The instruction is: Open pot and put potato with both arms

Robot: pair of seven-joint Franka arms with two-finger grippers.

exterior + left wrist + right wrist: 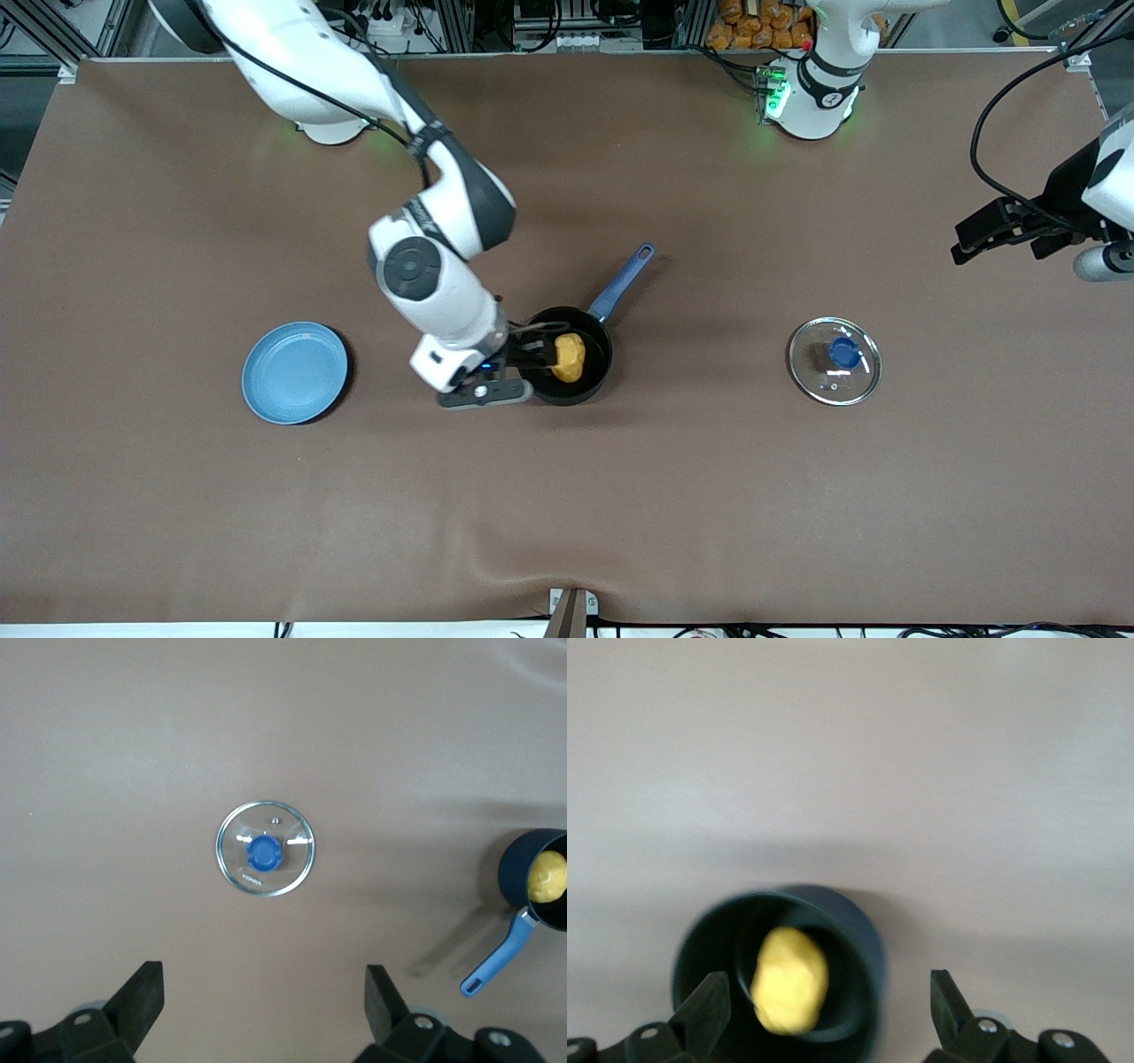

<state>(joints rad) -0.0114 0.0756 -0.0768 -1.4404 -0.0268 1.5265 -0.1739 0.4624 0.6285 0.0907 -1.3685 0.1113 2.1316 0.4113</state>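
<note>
Potato lies in pot; lid and plate flank it; both grippers' fingers released.

No legible text on anything

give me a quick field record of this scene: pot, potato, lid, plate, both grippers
pot: open, mid-table, blue handle pointing away from the front camera
potato: inside the pot
lid: flat on the table, knob up, apart from the pot toward the left arm's end
plate: light blue, nothing on it, toward the right arm's end
right gripper: open, over the pot, potato not gripped
left gripper: open, holding nothing, waiting high above the lid area
</note>
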